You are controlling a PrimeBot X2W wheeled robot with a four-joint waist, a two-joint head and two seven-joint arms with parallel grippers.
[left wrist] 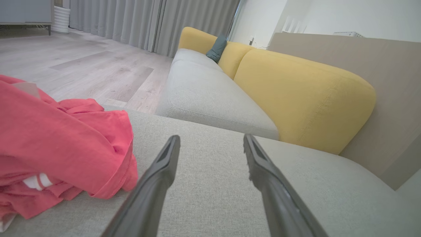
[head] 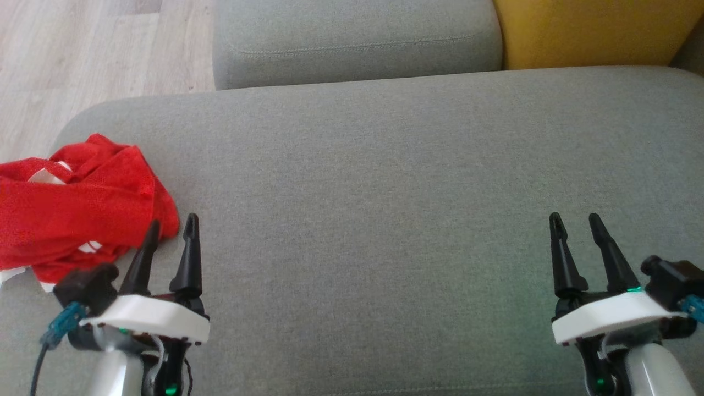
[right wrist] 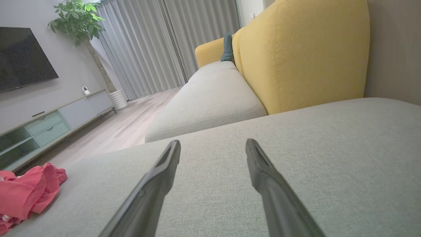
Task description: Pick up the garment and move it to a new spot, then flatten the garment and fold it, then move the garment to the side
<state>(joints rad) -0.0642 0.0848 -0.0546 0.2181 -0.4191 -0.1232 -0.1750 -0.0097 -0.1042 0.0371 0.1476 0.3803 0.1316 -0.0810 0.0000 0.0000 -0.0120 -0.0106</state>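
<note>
Over grey sofa seat, hovering with left tool and right tool, both standing wide open, gripping nothing. Noting red garment just beside left tool, at seat's left end, crumpled in heap, not yet lifted. Sitting well apart from heap with right tool. Risking pinch on one loose fold only, leaving rest trailing, sliding off rounded edge toward wooden floor. Risking tool digging into seat if descending too deep.

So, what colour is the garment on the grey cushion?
The garment is red with a few white patches; the head view shows it best.
</note>
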